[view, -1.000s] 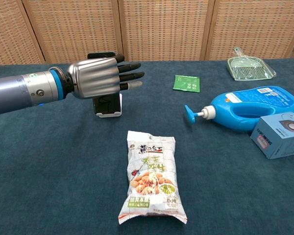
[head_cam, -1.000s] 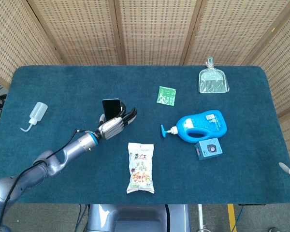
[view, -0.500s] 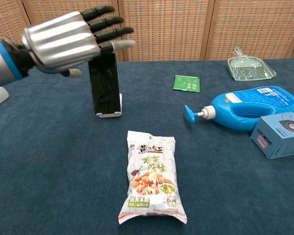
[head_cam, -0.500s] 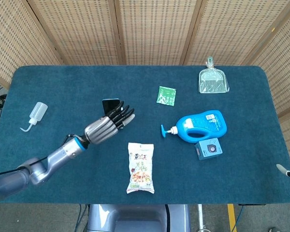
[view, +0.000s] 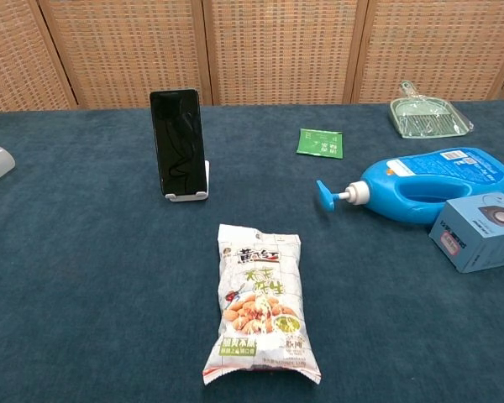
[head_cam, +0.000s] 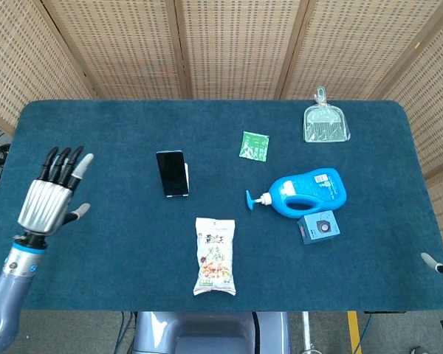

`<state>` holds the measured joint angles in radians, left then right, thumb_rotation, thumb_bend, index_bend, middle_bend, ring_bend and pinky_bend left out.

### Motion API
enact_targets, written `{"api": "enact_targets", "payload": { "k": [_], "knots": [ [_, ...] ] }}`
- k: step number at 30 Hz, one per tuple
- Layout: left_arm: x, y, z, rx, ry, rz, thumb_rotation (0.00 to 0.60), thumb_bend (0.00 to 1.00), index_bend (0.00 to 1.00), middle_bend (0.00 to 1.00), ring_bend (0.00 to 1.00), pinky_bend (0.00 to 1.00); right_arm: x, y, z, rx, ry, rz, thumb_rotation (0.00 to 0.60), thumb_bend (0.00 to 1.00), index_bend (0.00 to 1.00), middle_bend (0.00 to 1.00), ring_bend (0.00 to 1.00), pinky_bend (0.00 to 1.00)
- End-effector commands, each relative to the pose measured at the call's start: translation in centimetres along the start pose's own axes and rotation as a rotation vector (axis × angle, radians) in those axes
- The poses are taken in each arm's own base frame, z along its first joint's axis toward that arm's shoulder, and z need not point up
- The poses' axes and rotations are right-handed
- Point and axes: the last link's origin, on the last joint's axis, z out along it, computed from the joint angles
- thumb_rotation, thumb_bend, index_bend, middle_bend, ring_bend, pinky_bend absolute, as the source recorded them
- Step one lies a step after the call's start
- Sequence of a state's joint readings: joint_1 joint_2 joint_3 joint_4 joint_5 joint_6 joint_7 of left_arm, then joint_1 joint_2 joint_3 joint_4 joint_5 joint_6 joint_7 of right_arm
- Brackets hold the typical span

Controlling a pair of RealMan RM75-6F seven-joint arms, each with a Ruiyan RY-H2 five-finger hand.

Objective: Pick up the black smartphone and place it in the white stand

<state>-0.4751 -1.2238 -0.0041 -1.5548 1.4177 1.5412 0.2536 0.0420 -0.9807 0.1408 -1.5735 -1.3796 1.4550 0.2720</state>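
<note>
At about three o'clock from the left hand (head_cam: 50,193), well apart across bare cloth, the black smartphone (head_cam: 170,172) already stands in the white stand (head_cam: 184,177). The chest view shows the black smartphone upright, leaning slightly back, its long axis near vertical and its foot seated in the white stand's lip. The left hand hangs by the surface's (head_cam: 118,243) nine-o'clock edge, fingers spread and straight, holding nothing. Only a sliver at the four-o'clock edge might belong to the right arm; I cannot tell the right hand's state. Judging from this, the placement looks done, and the left hand is the nearer should any correction be needed.
</note>
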Motion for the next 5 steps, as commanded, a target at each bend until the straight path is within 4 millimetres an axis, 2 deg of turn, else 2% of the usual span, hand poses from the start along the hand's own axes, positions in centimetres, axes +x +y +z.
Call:
{"api": "enact_targets", "payload": {
  "k": [1, 5],
  "knots": [
    [-0.3, -3.6, -4.5, 0.179, -0.087, -0.140, 0.600, 0.00, 0.00, 0.00, 0.00, 0.00, -0.1, -0.1, -0.2, 0.002, -0.001, -0.008, 0.600, 0.05, 0.00, 0.00, 0.00, 0.00],
    [-0.3, -4.5, -6.7, 0.217, -0.109, -0.214, 0.600, 0.00, 0.00, 0.00, 0.00, 0.00, -0.3, -0.2, -0.4, 0.007, 0.008, -0.029, 0.600, 0.05, 0.00, 0.00, 0.00, 0.00]
  ]
}}
